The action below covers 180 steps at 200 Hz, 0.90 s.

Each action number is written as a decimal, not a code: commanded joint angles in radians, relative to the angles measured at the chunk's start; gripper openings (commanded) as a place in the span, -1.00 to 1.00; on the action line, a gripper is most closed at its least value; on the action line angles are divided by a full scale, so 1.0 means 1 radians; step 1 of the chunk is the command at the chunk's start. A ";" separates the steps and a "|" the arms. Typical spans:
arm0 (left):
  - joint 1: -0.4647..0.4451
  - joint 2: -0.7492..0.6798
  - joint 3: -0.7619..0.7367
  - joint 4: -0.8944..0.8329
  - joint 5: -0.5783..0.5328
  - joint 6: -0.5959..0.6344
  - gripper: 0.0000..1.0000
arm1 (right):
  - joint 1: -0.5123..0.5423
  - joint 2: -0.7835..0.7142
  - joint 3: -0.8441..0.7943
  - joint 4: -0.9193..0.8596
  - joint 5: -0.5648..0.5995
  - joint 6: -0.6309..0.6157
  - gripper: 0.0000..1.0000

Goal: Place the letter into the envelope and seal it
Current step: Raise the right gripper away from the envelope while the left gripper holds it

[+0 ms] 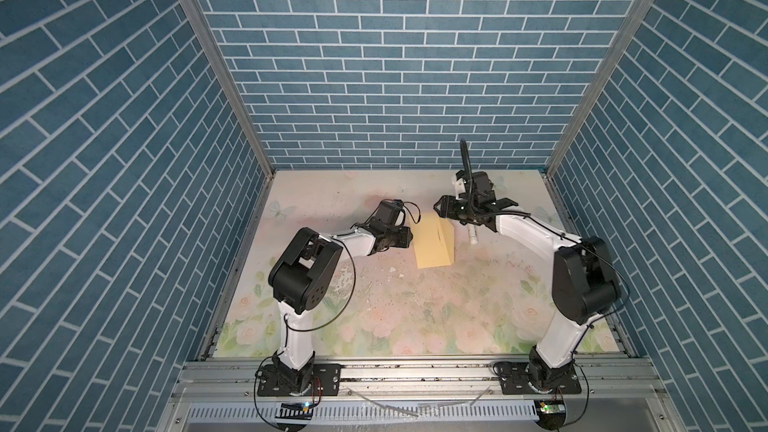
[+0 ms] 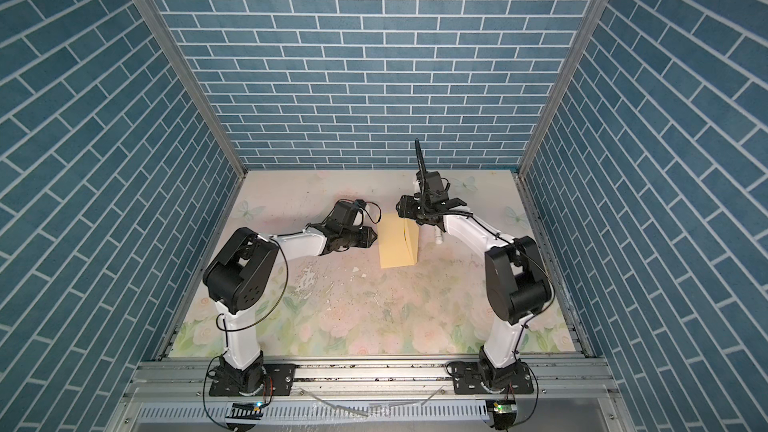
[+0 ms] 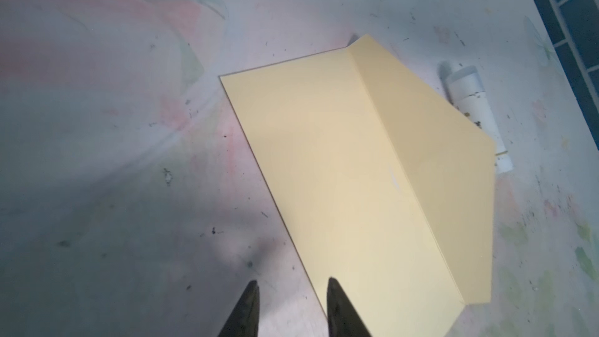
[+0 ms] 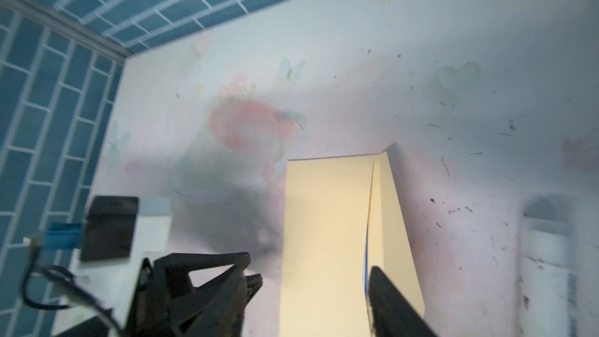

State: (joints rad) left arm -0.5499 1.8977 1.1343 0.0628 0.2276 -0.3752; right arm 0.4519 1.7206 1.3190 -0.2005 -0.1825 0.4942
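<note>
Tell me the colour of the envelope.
Plain pale yellow-tan. The envelope shows best in the left wrist view.

Even overhead light fills both top views, sharp yet bowed at the edges. The right wrist view is smeared with blur; soft grey shadows pool on the surface beside the envelope.

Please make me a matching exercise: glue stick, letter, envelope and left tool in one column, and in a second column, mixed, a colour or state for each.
1 glue stick
2 letter
3 envelope
4 left tool

a yellow, flap half raised
b open, holding nothing
c white, lying beside the flap
d only a thin blue edge shows

Pairs: 1-c, 2-d, 3-a, 4-b
</note>
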 commanded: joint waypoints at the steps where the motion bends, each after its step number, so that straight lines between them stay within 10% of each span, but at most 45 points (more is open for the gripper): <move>1: 0.005 -0.107 -0.049 -0.020 -0.048 0.061 -0.14 | -0.025 -0.028 -0.052 -0.075 0.089 -0.067 0.49; 77: 0.005 -0.325 -0.168 0.013 -0.072 0.104 0.19 | -0.058 0.181 0.126 -0.228 0.037 -0.073 0.56; 180: 0.006 -0.391 -0.268 0.131 -0.079 0.094 0.40 | -0.056 0.313 0.121 -0.171 -0.110 0.057 -0.55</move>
State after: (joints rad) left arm -0.5491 1.5341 0.8894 0.1383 0.1532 -0.2798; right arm 0.3923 2.0369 1.4513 -0.3981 -0.2466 0.4900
